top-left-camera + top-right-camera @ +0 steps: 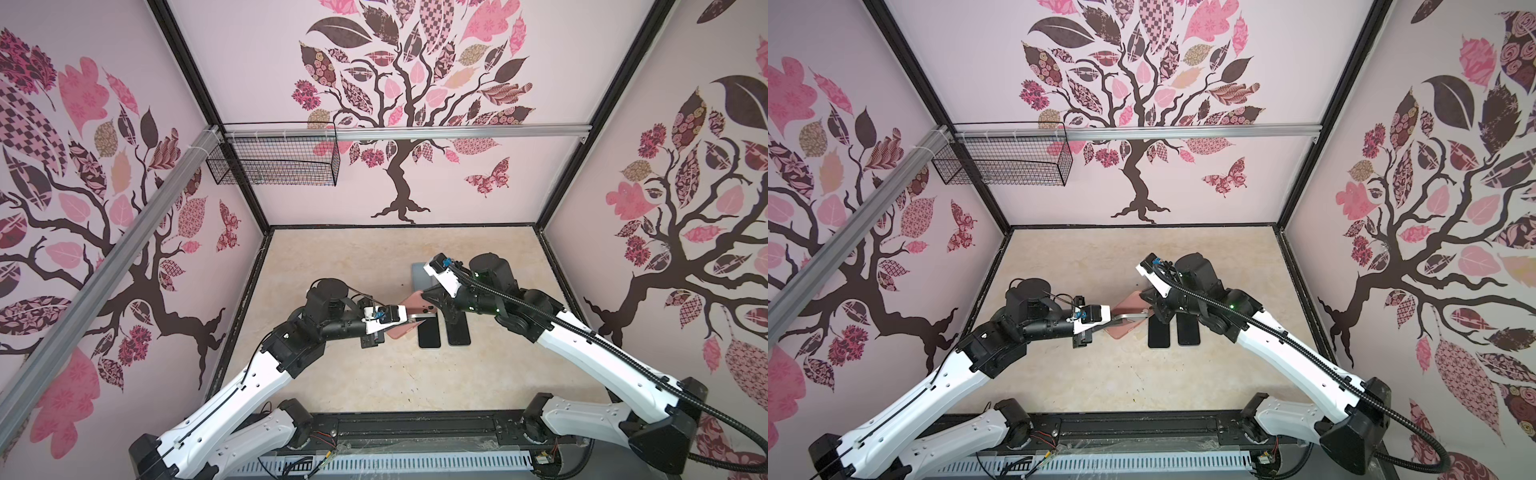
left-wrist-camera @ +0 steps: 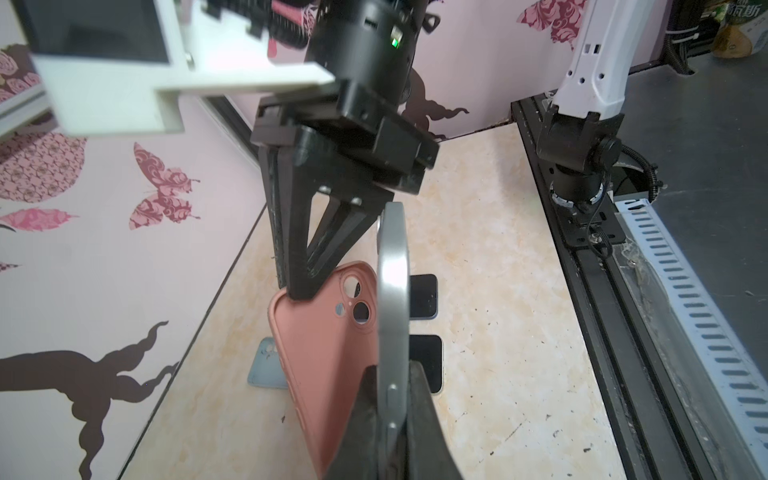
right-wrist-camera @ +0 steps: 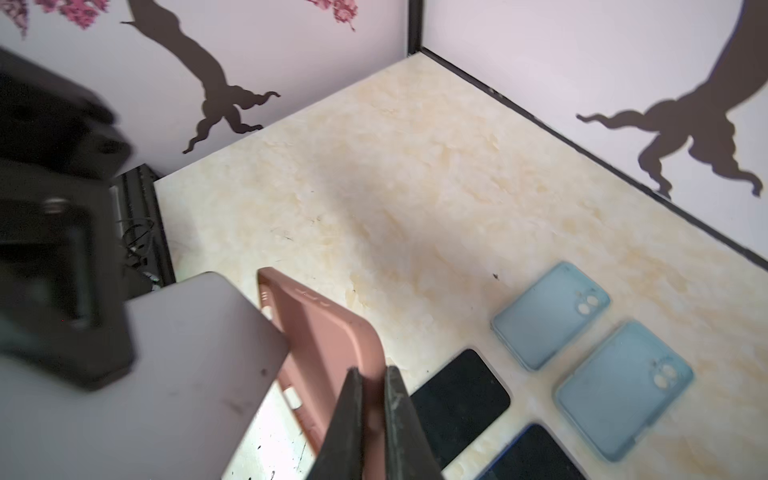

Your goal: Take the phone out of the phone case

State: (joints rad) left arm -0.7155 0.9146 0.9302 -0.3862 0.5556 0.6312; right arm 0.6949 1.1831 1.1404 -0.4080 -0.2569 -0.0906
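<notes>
A silver phone (image 2: 392, 291) is held on edge above the table with my left gripper (image 2: 392, 370) shut on its side. The pink phone case (image 2: 324, 353) stands away from the phone at the end with the camera holes. My right gripper (image 3: 372, 372) is shut on the corner of the pink case (image 3: 328, 332), with the phone's grey back (image 3: 187, 353) beside it. In both top views the two grippers meet at mid-table: left gripper (image 1: 409, 319), right gripper (image 1: 428, 297), pink case (image 1: 415, 306), phone (image 1: 1131, 318).
Two black phones (image 1: 429, 334) (image 1: 459, 330) lie face up just below the held one. Two light blue cases (image 3: 548, 316) (image 3: 623, 386) lie behind them on the beige table. A wire basket (image 1: 282, 160) hangs on the back wall rail.
</notes>
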